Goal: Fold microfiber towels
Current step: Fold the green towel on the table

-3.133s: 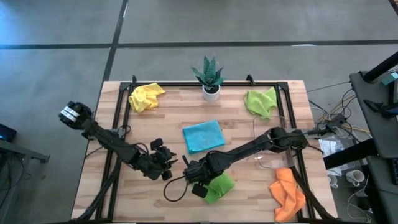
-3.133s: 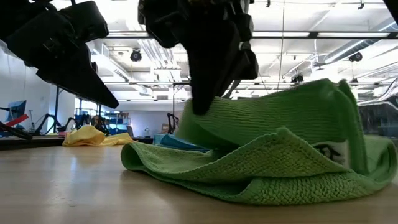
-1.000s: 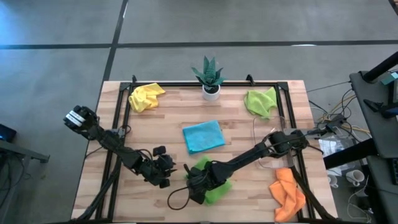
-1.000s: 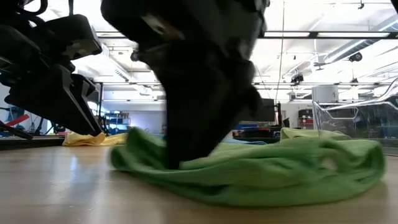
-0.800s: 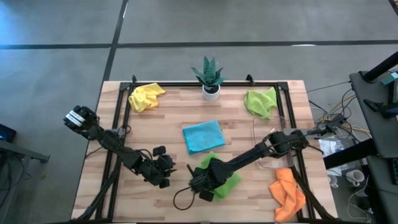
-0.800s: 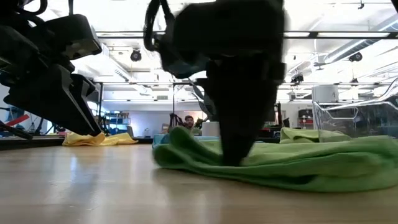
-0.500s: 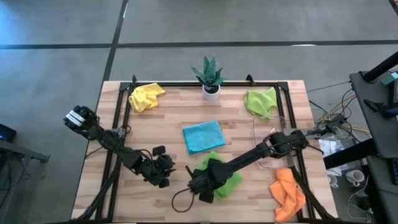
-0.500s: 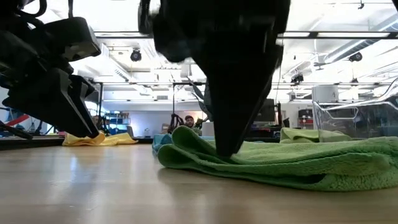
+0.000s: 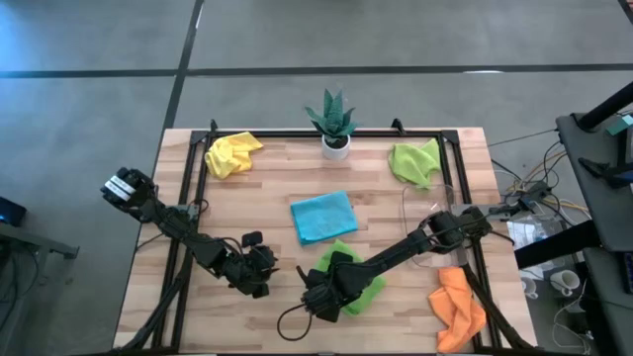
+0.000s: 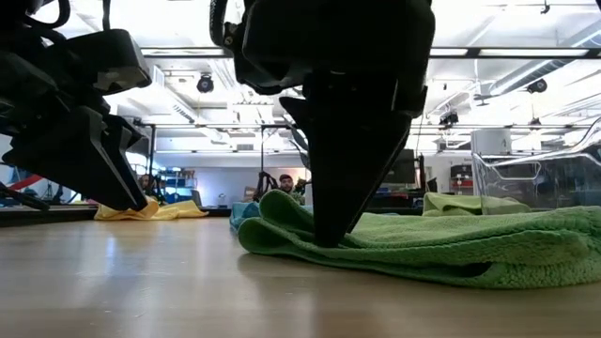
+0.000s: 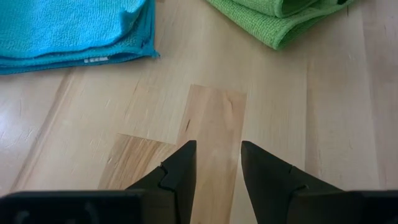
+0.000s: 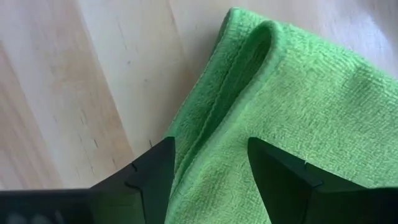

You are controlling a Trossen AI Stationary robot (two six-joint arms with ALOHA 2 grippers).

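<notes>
Looking down from the high view: right gripper (image 9: 321,302) sits at the near-left corner of a rumpled lime green microfiber towel (image 9: 354,282), near the front edge of the wooden surface (image 9: 267,222). Left gripper (image 9: 259,280) waits just beside it, well clear of cloth. A flat light blue microfiber towel (image 9: 323,216) lies mid-surface, looks already folded; yellow (image 9: 231,153), second green (image 9: 415,161) and orange (image 9: 457,307) towels are bunched at the corners.

Low view: right jaws point down into the green towel's folded edge (image 10: 282,225); bare wood w/ room to the left.

Left wrist view: left jaws (image 11: 217,165) slightly apart, holding nothing, over bare wood.

Right wrist view: right jaws (image 12: 208,162) about half open, straddling the doubled hem (image 12: 242,81), not pinching.

Judgement: one fold is laid down and let go; next likely needs regripping an edge for a second fold, minding the front edge.
</notes>
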